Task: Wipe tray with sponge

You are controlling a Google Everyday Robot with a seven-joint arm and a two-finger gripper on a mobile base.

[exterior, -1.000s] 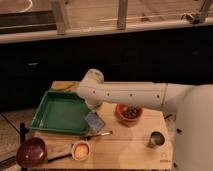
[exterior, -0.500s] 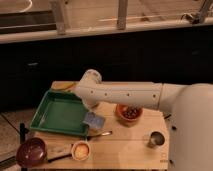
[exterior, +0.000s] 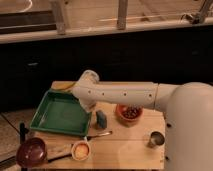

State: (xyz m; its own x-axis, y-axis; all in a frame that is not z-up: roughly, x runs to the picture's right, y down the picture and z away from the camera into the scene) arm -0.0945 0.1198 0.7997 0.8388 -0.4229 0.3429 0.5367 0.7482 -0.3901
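The claw (exterior: pixel 93 107), closed narrow, has edged slightly left at the right rim of the tray (exterior: pixel 59 113). The sponge (exterior: pixel 101 119) remains just beside that rim on the counter (exterior: pixel 125 146).

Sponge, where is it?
The sponge is mid-table in the camera view, between the green tray and the red bowl; the gripper is just up-left of it.

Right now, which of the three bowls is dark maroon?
The maroon bowl at the table's near-left corner, the biggest; the small bowl and the filled bowl are orange-toned. The tool, shut, hangs by the tray's right rim.
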